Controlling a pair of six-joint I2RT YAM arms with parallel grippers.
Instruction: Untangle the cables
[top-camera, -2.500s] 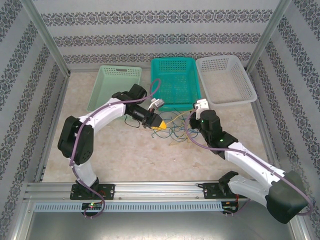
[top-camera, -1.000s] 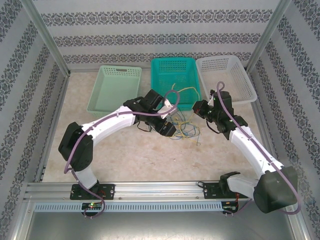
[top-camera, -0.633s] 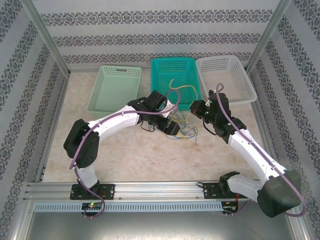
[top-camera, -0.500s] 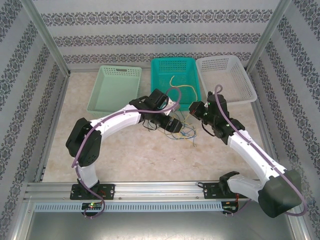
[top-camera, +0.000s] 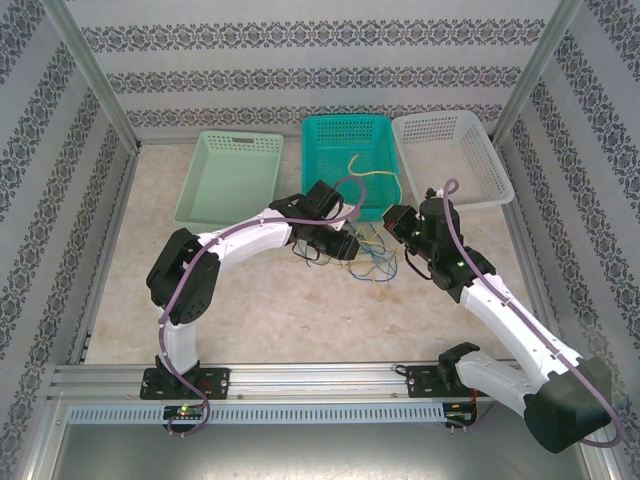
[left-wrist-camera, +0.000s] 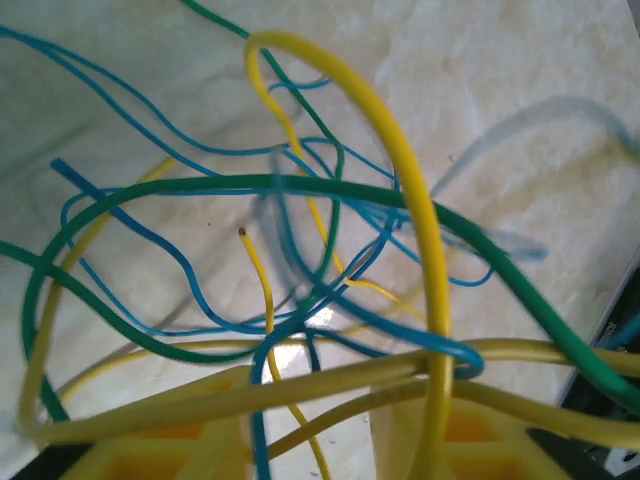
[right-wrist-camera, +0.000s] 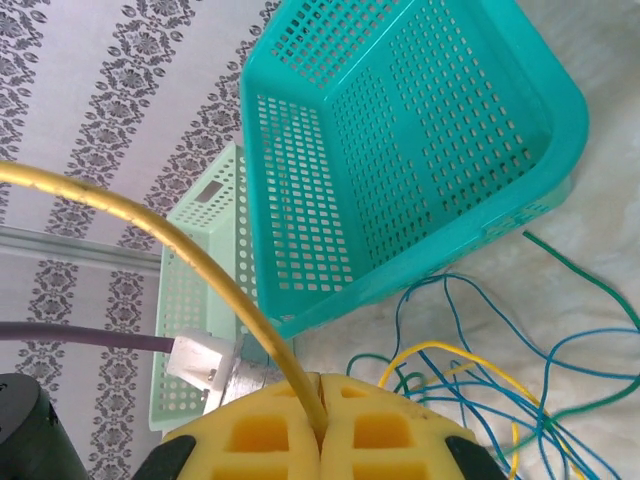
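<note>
The cables (top-camera: 372, 258) lie in a loose yellow, blue and dark green tangle on the table in front of the teal basket (top-camera: 350, 125). My left gripper (top-camera: 347, 246) reaches into the tangle's left side. In the left wrist view its yellow fingers (left-wrist-camera: 170, 435) stand apart, with yellow, blue and green cables (left-wrist-camera: 300, 190) crossing the gap at the left gripper (left-wrist-camera: 310, 405). My right gripper (top-camera: 396, 220) is at the tangle's right, shut on a yellow cable (top-camera: 365, 172) that arcs up over the teal basket. The right gripper (right-wrist-camera: 320, 388) pinches that yellow cable (right-wrist-camera: 200, 250) between closed pads.
A light green basket (top-camera: 240, 140) stands at the back left and a white basket (top-camera: 450, 125) at the back right, flanking the teal one. Patterned walls and metal posts enclose the table. Purple arm cables (top-camera: 335, 190) loop over both wrists.
My left arm has stretched further right into the tangle and its fingers have opened. My right gripper has shifted slightly, still holding the yellow cable raised over the teal basket.
</note>
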